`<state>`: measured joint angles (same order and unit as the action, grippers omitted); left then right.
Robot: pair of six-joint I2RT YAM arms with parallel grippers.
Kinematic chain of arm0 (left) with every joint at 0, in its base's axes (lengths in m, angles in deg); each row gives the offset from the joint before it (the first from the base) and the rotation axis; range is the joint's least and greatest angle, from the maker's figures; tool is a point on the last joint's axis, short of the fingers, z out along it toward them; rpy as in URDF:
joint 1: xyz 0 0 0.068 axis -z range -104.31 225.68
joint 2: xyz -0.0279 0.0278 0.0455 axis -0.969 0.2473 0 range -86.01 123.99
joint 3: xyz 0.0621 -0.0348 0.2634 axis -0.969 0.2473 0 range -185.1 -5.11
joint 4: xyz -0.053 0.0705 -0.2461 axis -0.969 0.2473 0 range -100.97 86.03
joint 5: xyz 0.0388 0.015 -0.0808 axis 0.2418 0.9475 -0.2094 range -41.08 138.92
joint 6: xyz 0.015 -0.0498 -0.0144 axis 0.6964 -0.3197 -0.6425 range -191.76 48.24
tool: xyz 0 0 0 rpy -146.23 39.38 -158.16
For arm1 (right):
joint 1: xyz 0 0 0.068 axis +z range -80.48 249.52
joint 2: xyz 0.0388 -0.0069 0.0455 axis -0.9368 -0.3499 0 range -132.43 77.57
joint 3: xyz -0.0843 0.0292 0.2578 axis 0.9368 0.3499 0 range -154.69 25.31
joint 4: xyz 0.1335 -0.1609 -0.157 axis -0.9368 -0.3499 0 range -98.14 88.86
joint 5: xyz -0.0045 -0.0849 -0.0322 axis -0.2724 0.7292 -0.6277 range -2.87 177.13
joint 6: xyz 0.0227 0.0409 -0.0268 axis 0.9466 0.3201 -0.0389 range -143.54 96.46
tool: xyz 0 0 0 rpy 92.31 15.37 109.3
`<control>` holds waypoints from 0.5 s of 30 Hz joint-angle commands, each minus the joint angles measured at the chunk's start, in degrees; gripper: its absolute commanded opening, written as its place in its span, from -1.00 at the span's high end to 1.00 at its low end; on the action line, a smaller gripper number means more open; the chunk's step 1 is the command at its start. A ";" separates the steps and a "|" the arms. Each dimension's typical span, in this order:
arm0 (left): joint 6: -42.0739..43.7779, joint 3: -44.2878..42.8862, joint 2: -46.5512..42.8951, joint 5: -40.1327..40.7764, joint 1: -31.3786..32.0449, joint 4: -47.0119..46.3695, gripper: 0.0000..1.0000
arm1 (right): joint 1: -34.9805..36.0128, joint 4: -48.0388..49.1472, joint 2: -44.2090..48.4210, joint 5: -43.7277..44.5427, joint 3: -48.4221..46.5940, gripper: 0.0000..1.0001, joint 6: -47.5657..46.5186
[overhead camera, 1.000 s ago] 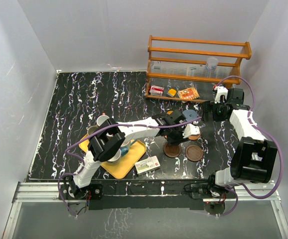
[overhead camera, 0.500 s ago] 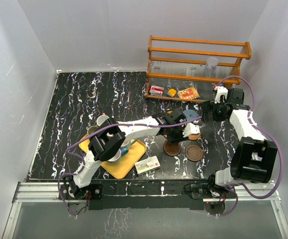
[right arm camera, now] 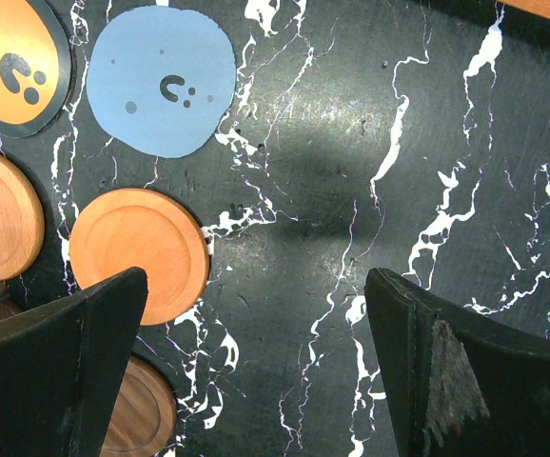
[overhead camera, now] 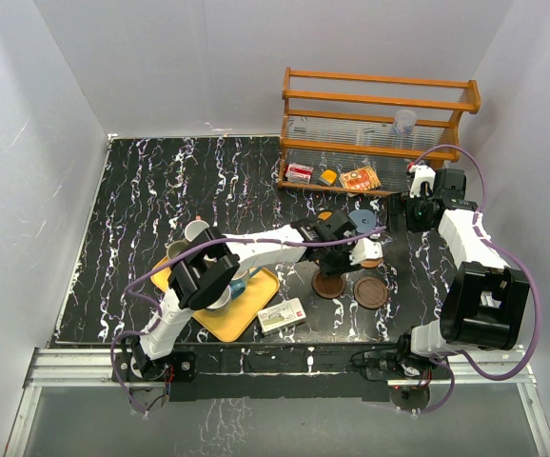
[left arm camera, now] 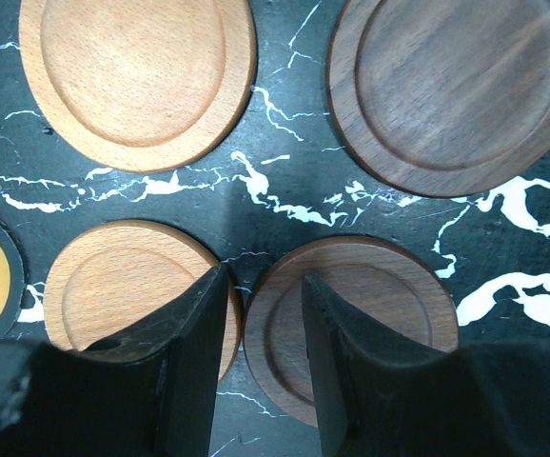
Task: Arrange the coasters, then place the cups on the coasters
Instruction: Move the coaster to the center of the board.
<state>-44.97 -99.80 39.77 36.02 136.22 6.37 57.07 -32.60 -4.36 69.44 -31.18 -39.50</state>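
Coasters lie flat, faces up; round, so no long axis. They cluster right of centre on the table (overhead camera: 161, 190), btwn its near edge & the rack (overhead camera: 380, 105). L gripper (left arm camera: 264, 290) is low over them, jaws a narrow gap apart, nothing clamped. One finger is over the small pale coaster (left arm camera: 113, 286), the other over the small dark coaster (left arm camera: 380, 305), whose rim shows in the gap. R gripper (right arm camera: 256, 286) is spread wide & empty, w/ the grey-blue coaster (right arm camera: 161, 81) & orange-brown coaster (right arm camera: 140, 252) beyond one finger.

Plain pale walls (overhead camera: 161, 57) box in a black tabletop (overhead camera: 180, 200) veined with white (a marble look). A wooden rack (overhead camera: 380, 95) stands at its far right corner under soft, even light.
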 commanded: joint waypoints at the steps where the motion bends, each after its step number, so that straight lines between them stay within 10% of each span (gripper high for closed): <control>1: -0.81 3.97 2.23 -1.34 2.24 8.87 0.27 | -0.30 1.77 0.06 0.12 -1.87 -0.97 0.09; 15: -1.11 6.78 0.37 -2.16 3.99 10.70 0.22 | -0.32 1.62 -0.07 0.13 -1.88 -0.97 0.03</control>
<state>-45.85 -97.31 38.02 34.59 138.86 7.20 57.07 -32.60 -4.43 69.44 -31.18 -39.53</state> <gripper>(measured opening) 0.382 0.983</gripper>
